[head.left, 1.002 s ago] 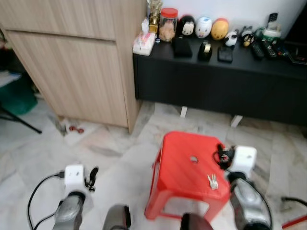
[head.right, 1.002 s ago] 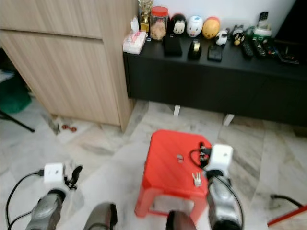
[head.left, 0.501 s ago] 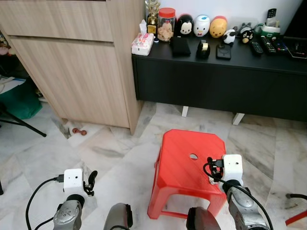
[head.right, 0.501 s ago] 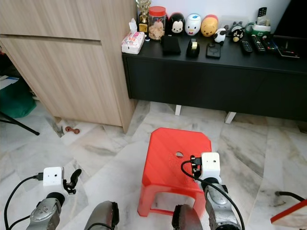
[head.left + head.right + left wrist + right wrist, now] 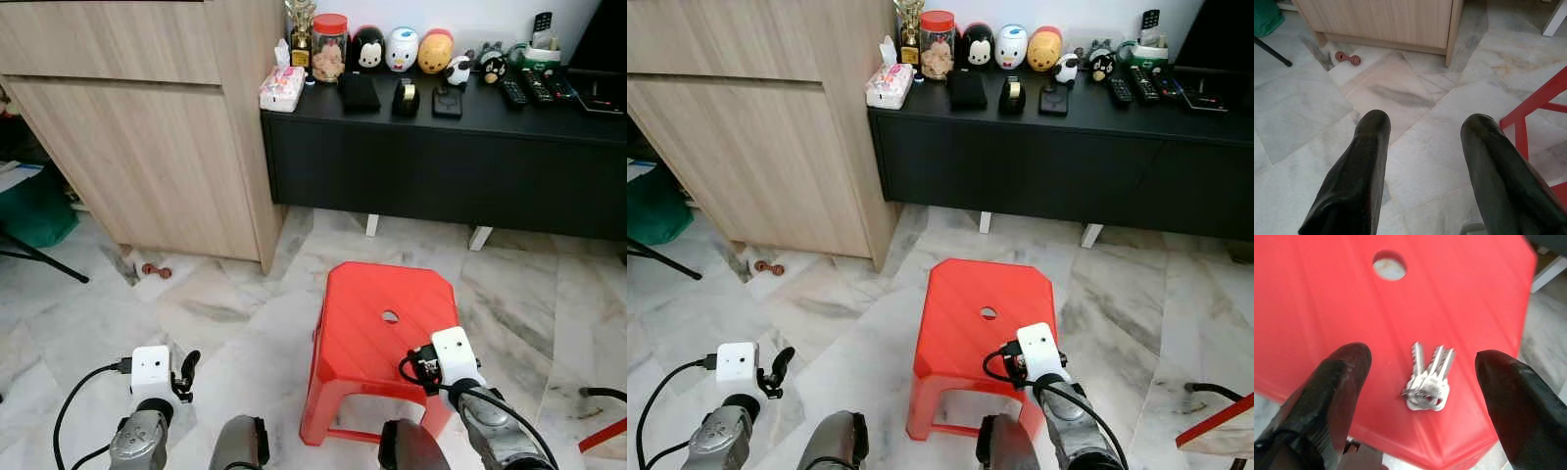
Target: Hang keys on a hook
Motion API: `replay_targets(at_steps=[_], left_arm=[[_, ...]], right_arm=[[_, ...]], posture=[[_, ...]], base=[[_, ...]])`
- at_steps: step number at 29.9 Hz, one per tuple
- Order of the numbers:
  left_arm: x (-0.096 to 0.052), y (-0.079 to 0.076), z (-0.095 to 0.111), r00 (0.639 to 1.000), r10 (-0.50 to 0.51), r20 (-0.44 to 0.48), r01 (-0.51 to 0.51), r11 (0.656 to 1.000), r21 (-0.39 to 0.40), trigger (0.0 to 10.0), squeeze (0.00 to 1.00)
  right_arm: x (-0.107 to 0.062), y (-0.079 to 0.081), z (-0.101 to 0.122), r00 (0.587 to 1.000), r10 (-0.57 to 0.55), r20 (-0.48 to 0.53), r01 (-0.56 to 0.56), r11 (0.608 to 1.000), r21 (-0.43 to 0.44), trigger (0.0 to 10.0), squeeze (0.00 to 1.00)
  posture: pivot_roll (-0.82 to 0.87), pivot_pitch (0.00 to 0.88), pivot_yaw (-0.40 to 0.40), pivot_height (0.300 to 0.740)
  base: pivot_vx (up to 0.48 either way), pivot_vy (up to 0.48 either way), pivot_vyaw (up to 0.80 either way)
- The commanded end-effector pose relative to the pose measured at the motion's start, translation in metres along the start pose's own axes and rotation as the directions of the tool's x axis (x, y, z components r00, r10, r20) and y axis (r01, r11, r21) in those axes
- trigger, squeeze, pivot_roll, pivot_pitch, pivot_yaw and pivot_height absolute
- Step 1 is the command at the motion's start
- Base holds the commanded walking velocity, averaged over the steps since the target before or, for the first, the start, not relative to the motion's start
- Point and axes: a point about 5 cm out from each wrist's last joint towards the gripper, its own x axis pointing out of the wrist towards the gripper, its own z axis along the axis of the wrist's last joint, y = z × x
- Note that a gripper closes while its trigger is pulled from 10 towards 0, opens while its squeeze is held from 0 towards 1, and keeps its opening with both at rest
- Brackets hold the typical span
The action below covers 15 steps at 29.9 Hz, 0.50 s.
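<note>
A bunch of silver keys [image 5: 1428, 382] lies flat on the red plastic stool [image 5: 382, 318], near its front edge and below the seat's round hole [image 5: 1389, 265]. My right gripper [image 5: 1422, 357] hovers just above them, open, with one black finger on each side of the bunch. In the eye views the right wrist's white camera block [image 5: 457, 356] sits over the stool's front right corner and hides the keys. My left gripper [image 5: 1428, 122] is open and holds nothing, low over the marble floor to the left of the stool.
A low black console [image 5: 441, 147] with jars, toy figures and remotes runs along the back wall. A wooden cabinet [image 5: 147, 147] stands at the back left. A small red dumbbell-shaped object [image 5: 155, 269] lies on the floor by the cabinet. A green bag [image 5: 29, 211] sits far left.
The right wrist has drawn back toward the stool's front edge and now covers the keys, which lay in plain sight one second ago. The head camera shifted slightly. The left arm stayed put.
</note>
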Motion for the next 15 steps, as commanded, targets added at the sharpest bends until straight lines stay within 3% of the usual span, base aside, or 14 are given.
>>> replay_targets(at_steps=[1, 15], left_arm=[[-0.0043, 0.0027, -0.0095, 0.999, -0.004, -0.050, 0.005, 1.000, 0.023, 10.0, 0.00], [-0.0046, 0.0061, -0.0092, 0.999, -0.005, -0.052, 0.007, 0.999, 0.038, 10.0, 0.00]], right_arm=[[0.0001, 0.0007, -0.0040, 1.000, 0.008, -0.027, -0.009, 1.000, -0.016, 10.0, 0.00], [0.0028, -0.0047, -0.0010, 0.999, -0.013, -0.042, 0.011, 0.999, -0.041, 10.0, 0.00]], posture=[[0.14, 0.149, -0.001, 0.611], [0.15, 0.153, 0.008, 0.611]], base=[[0.000, 0.000, 0.00], [0.000, 0.000, 0.00]])
